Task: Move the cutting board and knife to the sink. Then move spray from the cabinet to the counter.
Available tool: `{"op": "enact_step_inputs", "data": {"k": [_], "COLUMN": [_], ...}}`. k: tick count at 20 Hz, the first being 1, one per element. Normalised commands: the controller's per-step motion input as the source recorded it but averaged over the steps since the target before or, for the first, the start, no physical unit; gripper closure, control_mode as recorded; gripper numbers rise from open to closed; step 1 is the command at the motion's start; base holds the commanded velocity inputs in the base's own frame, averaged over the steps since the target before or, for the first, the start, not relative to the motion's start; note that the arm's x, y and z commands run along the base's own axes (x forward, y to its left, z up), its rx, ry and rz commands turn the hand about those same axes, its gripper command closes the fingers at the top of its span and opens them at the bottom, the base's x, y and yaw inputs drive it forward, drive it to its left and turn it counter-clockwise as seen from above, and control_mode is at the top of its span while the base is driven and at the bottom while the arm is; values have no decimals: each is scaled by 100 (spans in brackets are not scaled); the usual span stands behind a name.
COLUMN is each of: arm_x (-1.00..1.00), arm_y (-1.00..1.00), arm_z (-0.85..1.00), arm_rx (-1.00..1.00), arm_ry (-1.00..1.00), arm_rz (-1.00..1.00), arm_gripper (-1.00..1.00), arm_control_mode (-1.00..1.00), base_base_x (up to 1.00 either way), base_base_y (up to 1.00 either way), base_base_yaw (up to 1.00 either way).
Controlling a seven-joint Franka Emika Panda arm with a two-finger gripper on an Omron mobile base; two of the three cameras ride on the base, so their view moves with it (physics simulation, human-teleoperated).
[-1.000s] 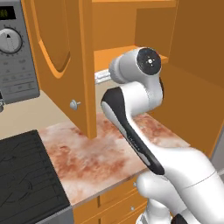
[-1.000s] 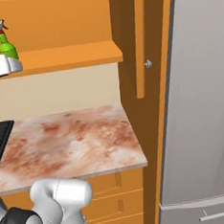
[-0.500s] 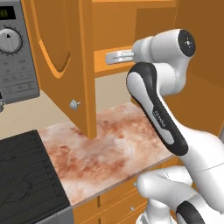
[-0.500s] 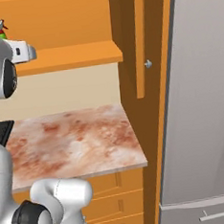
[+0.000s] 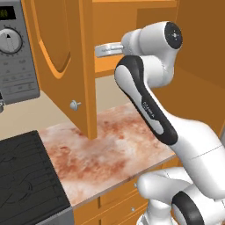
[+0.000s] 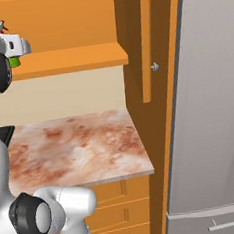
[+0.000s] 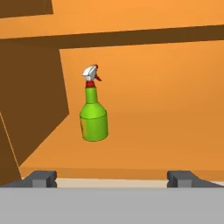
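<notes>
Inside the cabinet (image 5: 132,26) I see the spray (image 7: 93,111) standing upright on the shelf (image 6: 74,60), a little left of the middle in my hand view. My gripper (image 7: 111,177) is in front of the shelf edge, apart from the bottle, and its jaws are spread wide with nothing between them. In the right base view the spray is mostly hidden behind the hand. The cabinet door (image 5: 61,57) stands open over the counter (image 5: 105,149). The stove (image 5: 24,180) is at the counter's left end.
</notes>
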Motion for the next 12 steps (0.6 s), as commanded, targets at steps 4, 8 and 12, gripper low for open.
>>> {"op": "enact_step_inputs", "data": {"k": [4,8,12], "arm_x": [27,26,16], "arm_y": [35,16,16], "arm_z": [39,11,-1], "arm_rx": [-4,-3,-1], "arm_ry": [0,0,0], "arm_rz": [0,1,0], "arm_gripper": [-100,-100,-100], "arm_control_mode": [-100,-100,-100], "base_base_x": [0,0,0], "base_base_y": [0,0,0], "base_base_yaw": [0,0,0]}}
